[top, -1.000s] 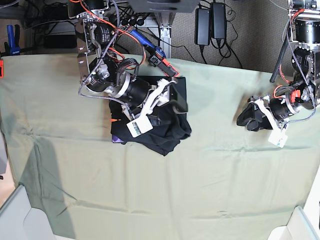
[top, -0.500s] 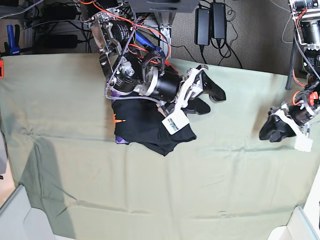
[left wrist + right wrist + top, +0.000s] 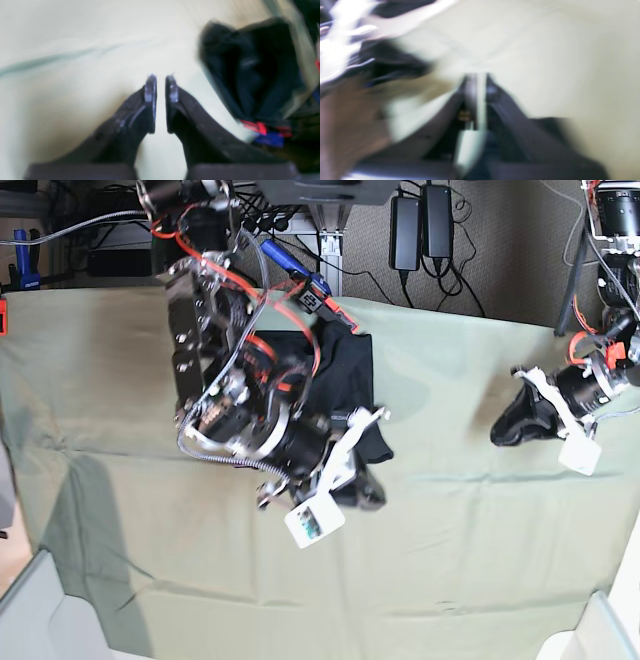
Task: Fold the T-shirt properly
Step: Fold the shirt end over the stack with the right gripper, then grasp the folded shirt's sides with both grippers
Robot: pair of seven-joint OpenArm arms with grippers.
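Note:
The T-shirt point(image 3: 347, 370) lies as a black folded bundle on the pale green cloth point(image 3: 450, 560), its left part hidden by my right arm. In the left wrist view the T-shirt point(image 3: 250, 70) is a dark heap to the right of the fingers. My right gripper point(image 3: 366, 490) hangs just in front of the bundle's near edge; the blurred right wrist view shows this gripper point(image 3: 478, 77) shut with nothing between its fingers. My left gripper point(image 3: 503, 430) is well to the right of the shirt, over bare cloth. Seen from its own wrist, the left gripper point(image 3: 160, 82) is shut and empty.
Power bricks and cables point(image 3: 420, 225) hang behind the table's back edge. Pale bins sit at the front left corner point(image 3: 40, 610) and front right corner point(image 3: 600, 630). A red and blue connector point(image 3: 265, 132) lies by the shirt's edge.
Both grippers have closed from wide open. My right arm has swung from the shirt's back right down to its near edge. My left gripper has shifted slightly left.

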